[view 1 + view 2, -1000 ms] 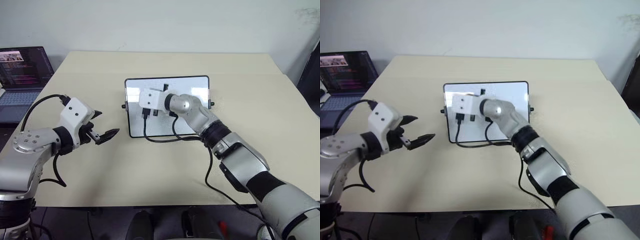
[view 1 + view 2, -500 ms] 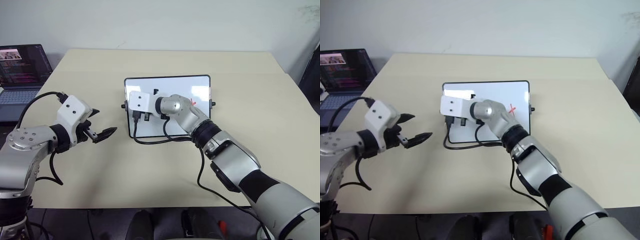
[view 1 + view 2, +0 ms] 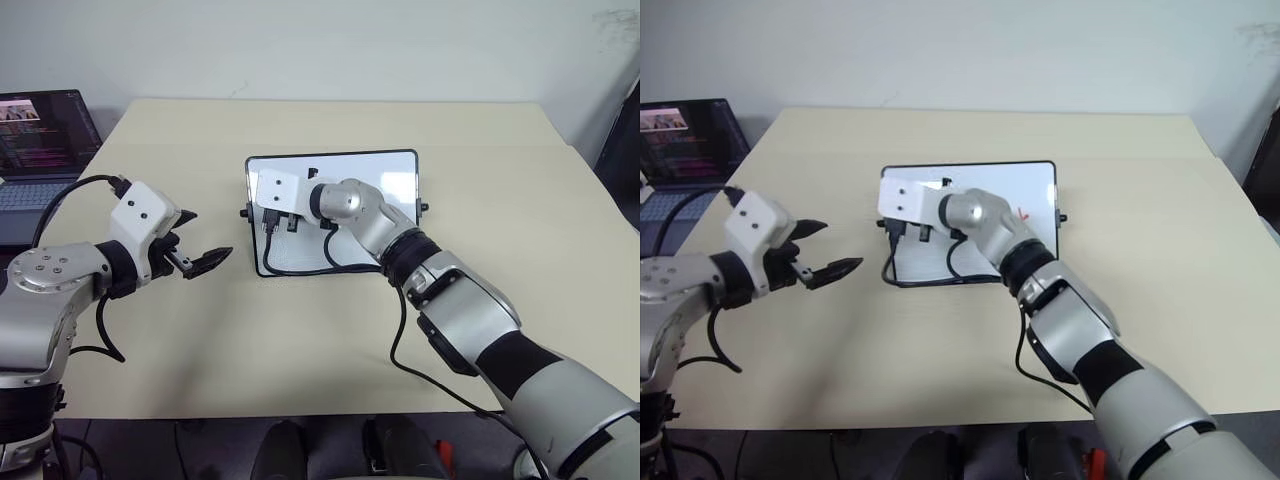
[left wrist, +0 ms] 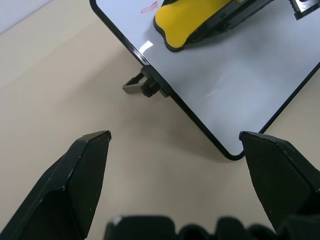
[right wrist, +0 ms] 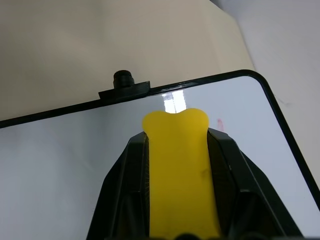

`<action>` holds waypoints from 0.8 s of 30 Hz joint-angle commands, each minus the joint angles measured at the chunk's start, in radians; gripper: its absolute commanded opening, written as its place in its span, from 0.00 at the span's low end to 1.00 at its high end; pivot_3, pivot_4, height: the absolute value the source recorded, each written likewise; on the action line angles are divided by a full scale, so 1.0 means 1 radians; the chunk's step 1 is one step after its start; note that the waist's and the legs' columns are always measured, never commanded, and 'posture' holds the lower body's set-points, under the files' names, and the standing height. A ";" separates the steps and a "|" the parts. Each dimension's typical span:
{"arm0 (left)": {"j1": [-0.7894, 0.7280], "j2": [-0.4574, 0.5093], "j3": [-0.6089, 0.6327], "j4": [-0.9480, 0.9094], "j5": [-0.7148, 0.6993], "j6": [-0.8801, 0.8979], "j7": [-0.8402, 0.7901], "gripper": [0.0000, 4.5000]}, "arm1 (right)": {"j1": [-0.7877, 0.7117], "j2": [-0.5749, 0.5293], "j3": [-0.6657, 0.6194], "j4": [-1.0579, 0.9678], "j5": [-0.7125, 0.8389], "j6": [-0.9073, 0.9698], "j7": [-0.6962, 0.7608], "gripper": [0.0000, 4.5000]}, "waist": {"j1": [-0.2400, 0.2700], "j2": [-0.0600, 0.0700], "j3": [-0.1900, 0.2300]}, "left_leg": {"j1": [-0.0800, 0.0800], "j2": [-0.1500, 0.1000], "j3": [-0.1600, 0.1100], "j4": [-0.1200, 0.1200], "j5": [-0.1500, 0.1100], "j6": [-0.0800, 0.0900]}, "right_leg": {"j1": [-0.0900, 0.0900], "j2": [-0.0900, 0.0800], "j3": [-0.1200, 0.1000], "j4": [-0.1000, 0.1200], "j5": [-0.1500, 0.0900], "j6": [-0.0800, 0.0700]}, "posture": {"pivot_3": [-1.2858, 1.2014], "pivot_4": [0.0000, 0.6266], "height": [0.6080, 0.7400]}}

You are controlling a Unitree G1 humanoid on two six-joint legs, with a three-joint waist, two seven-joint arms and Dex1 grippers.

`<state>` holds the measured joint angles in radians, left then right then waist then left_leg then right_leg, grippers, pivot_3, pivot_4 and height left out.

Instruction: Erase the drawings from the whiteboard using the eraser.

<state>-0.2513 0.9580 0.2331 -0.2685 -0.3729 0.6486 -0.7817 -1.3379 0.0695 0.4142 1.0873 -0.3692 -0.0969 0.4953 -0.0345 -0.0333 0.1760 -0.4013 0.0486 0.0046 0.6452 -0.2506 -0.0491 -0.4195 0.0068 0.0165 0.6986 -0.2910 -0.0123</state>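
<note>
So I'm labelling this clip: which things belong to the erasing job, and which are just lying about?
Part of the job:
whiteboard
eraser, clamped in the right end effector
remaining red drawings

Just lying about:
laptop
left end effector, open beside the board
table

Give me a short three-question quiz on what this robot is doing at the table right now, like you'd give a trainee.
1. True or false: the right gripper is shut on the yellow eraser.
2. Where is the eraser? A) on the bare table B) over the whiteboard C) on the laptop
3. Fill in: the left gripper hangs beside the board with its fingers ____.

Key
1. True; the black fingers clamp the eraser from both sides.
2. B; it sits over the end nearest the left gripper, and a faint red mark shows beside it.
3. Open, holding nothing.
</note>
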 commanded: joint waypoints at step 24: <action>-0.136 -0.066 -0.099 0.077 0.012 -0.122 -0.072 1.00 | 0.301 -0.109 -0.270 -0.763 0.320 0.422 0.124 0.27 | 0.005 -0.001 0.000 | -0.001 0.000 -0.001 0.000 0.000 0.000 | 0.001 0.000 -0.001 -0.001 0.000 0.000 | 0.52 0.24 1.00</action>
<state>-0.3672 0.8942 0.1213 -0.1799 -0.3595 0.5540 -0.8478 -1.0578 -0.0365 0.1737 0.4752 -0.0991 0.2440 0.6055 -0.0295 -0.0340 0.1755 -0.4032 0.0486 0.0039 0.6452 -0.2507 -0.0492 -0.4195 0.0068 0.0159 0.6975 -0.2908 -0.0121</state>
